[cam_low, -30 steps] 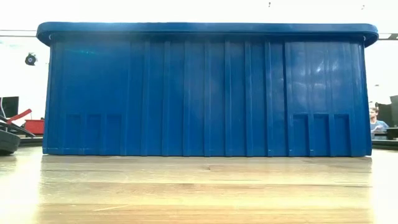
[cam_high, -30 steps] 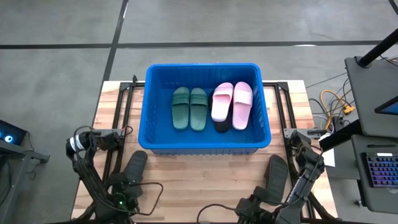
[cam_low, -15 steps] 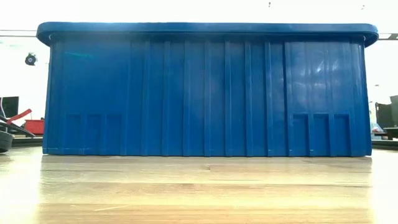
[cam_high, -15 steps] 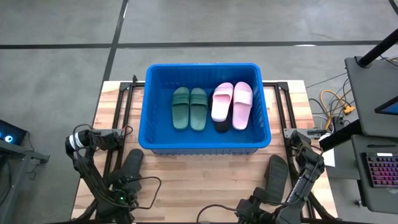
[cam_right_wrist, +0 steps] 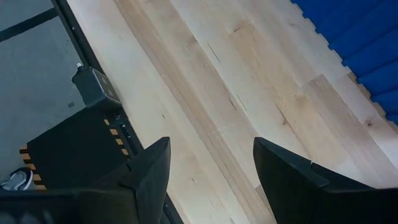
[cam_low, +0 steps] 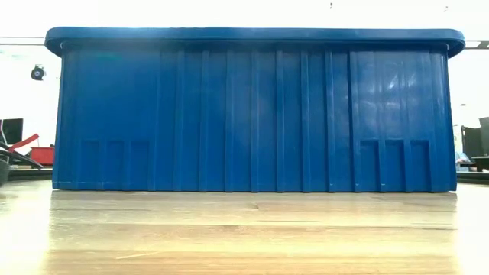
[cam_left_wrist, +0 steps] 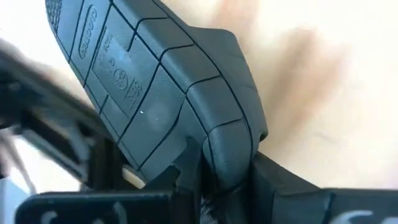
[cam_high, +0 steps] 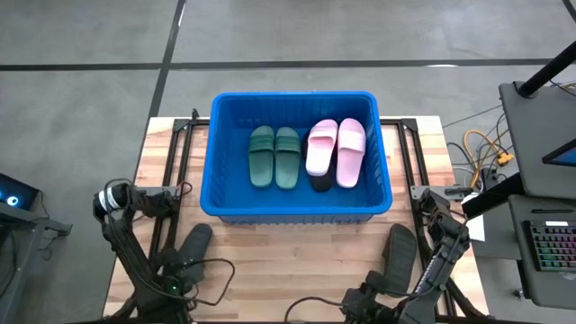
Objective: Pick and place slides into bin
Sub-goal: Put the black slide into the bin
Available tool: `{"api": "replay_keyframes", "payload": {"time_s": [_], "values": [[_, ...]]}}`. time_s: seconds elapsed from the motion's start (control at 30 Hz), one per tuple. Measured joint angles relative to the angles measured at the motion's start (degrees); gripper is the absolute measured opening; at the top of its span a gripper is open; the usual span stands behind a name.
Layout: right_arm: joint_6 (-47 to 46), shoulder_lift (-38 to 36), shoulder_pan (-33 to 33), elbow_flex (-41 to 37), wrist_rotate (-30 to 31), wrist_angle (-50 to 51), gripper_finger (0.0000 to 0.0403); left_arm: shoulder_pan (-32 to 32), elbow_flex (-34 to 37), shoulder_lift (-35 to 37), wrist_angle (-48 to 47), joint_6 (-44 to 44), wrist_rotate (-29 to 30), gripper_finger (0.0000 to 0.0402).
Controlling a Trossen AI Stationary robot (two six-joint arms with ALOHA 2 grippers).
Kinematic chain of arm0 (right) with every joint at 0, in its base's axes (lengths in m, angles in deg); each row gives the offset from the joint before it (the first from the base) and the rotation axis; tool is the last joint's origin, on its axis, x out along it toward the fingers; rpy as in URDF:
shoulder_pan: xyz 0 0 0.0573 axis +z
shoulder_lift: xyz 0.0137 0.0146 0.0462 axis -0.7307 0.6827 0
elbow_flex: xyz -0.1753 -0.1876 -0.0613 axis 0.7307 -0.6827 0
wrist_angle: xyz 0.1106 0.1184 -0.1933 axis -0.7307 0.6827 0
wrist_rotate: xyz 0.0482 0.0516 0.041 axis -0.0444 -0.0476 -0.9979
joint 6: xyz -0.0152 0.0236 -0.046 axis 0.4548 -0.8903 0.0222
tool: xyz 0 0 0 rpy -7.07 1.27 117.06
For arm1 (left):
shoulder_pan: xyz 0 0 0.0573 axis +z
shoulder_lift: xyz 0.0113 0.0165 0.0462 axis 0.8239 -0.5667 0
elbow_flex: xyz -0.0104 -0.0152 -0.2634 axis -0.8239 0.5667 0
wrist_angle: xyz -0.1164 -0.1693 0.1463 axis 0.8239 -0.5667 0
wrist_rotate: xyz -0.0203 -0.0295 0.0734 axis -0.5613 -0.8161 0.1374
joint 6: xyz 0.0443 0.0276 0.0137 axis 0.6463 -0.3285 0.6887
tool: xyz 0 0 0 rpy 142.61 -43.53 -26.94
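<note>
The left hand (cam_left_wrist: 221, 186) pinches the edge of a charcoal slide (cam_left_wrist: 161, 81) at the worktop's (cam_high: 297, 247) near left, the right hand (cam_right_wrist: 211, 171) waits spread, and green (cam_high: 274, 156) and pink slides (cam_high: 335, 148) lie in the bin (cam_high: 297, 99).

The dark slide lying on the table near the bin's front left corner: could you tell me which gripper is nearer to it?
Left. The left gripper is clamped on that dark slide. The right gripper hangs open over bare table across on the other side, beside another dark slide.
</note>
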Motion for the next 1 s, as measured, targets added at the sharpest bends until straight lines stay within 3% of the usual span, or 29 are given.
{"api": "replay_keyframes", "payload": {"time_s": [0.43,0.6,0.8,1.0], "values": [[3.49,0.00,0.00,0.00,0.22,-0.02,0.0219,0.02,-8.49,13.79,0.76,0.75,-2.41,0.0036],[5.08,0.00,0.00,0.00,0.22,-0.04,0.0219,0.01,-13.42,18.21,1.16,5.87,-2.95,0.0032],[6.11,0.00,0.00,0.00,0.22,-0.18,0.0219,0.45,-20.61,20.63,-0.32,9.37,2.47,0.0032],[5.72,0.00,0.00,0.00,0.17,-1.74,0.0219,2.35,-29.46,20.83,-0.50,15.64,2.04,0.0031]]}}
